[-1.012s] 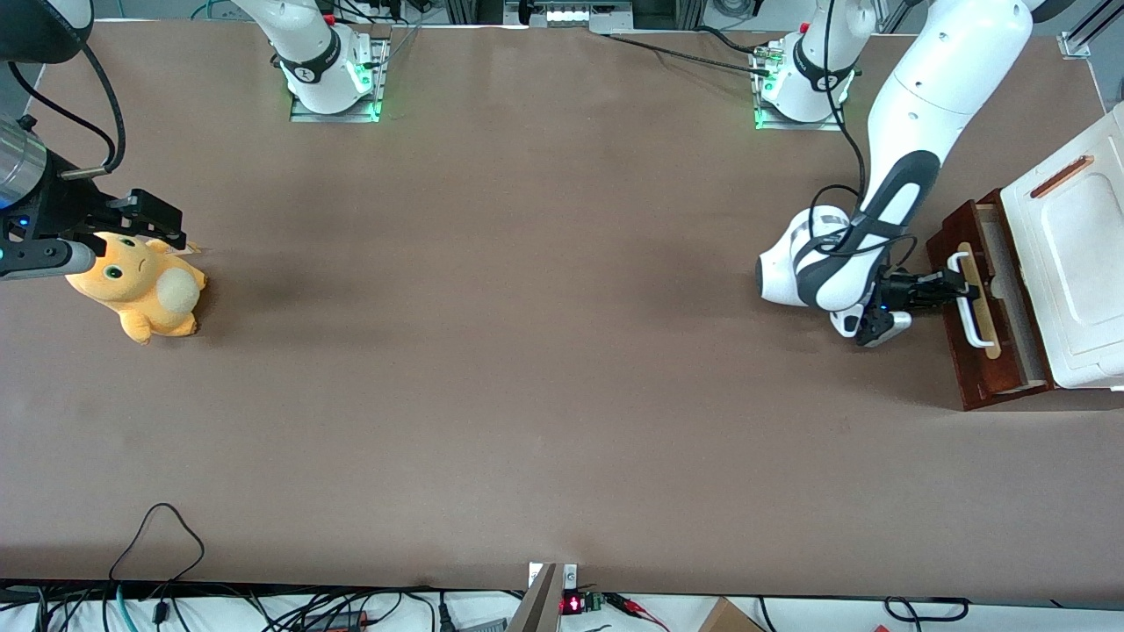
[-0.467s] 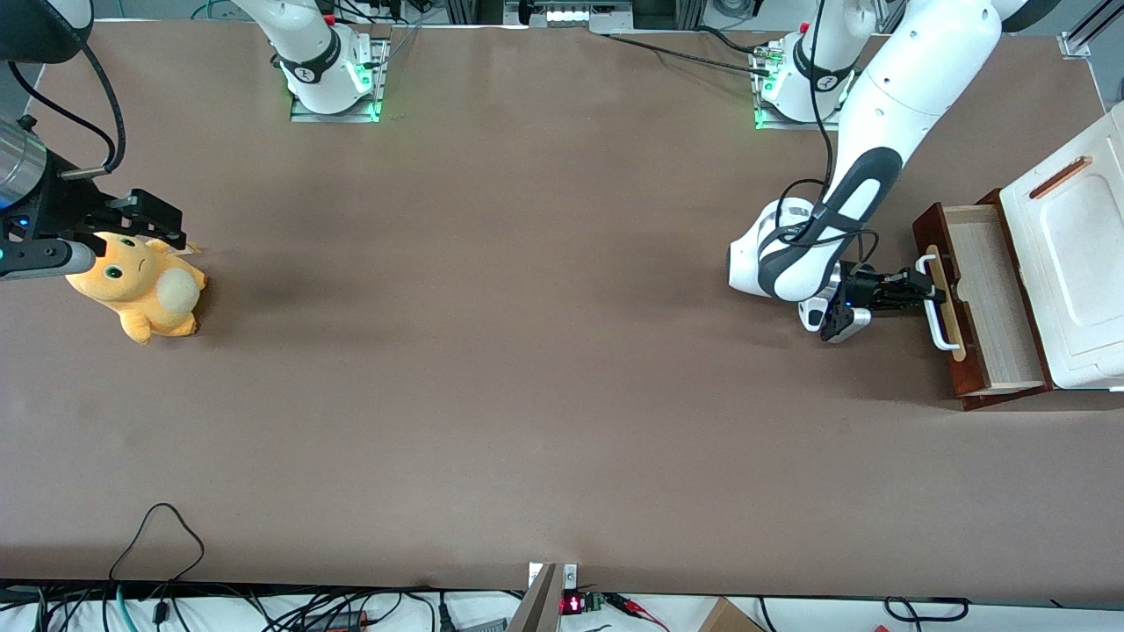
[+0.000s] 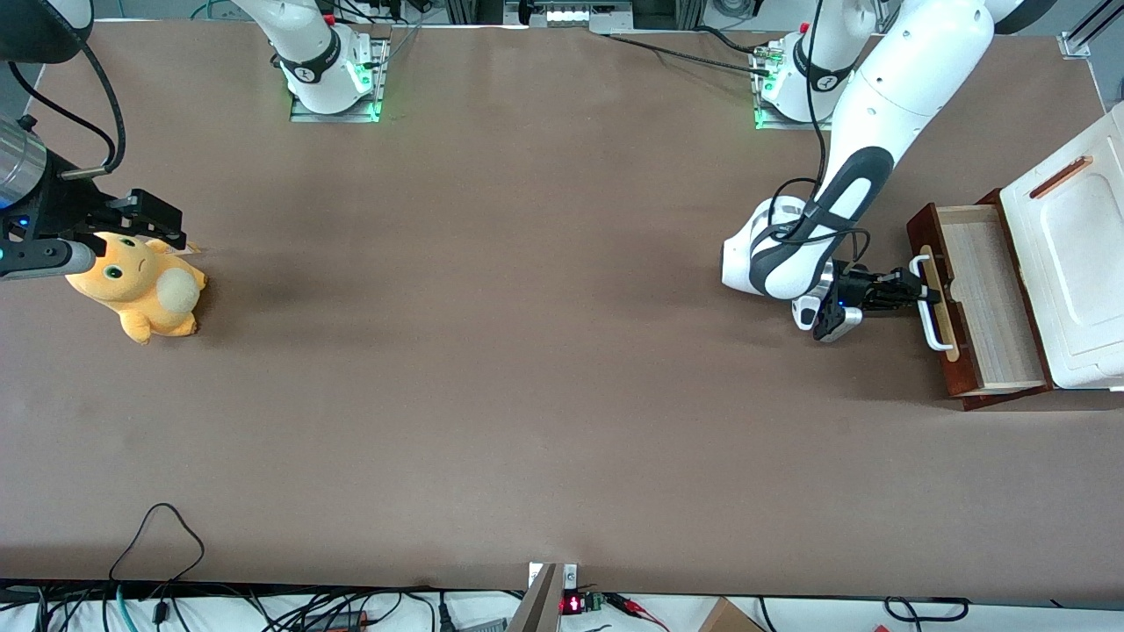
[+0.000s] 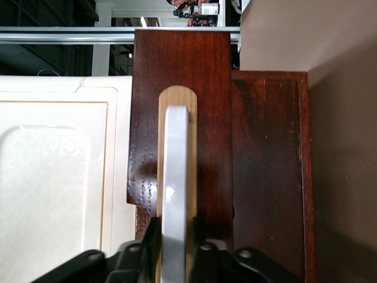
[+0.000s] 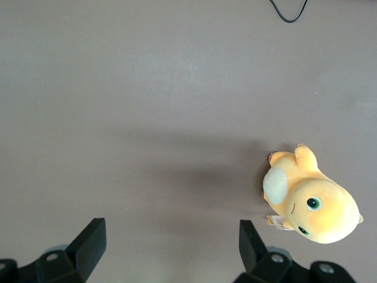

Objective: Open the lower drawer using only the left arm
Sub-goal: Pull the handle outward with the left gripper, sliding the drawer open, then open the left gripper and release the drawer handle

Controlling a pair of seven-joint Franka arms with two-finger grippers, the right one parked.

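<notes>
A: How do the jaws stand?
B: Clenched on the handle [image 4: 175, 194], the gripper [image 3: 913, 290] at the drawer's nine o'clock.
A: And the drawer [image 3: 983, 303]?
B: Pulled out from under the white top [image 3: 1076, 263], pale inside showing, at the working arm's end of the table [image 3: 527, 351].

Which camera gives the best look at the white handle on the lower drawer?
The left wrist view: the white handle stands upright in its lower middle, with the gripper closed around it. The front view shows the handle small, on the pulled-out lower drawer. The right wrist view shows none of it.
</notes>
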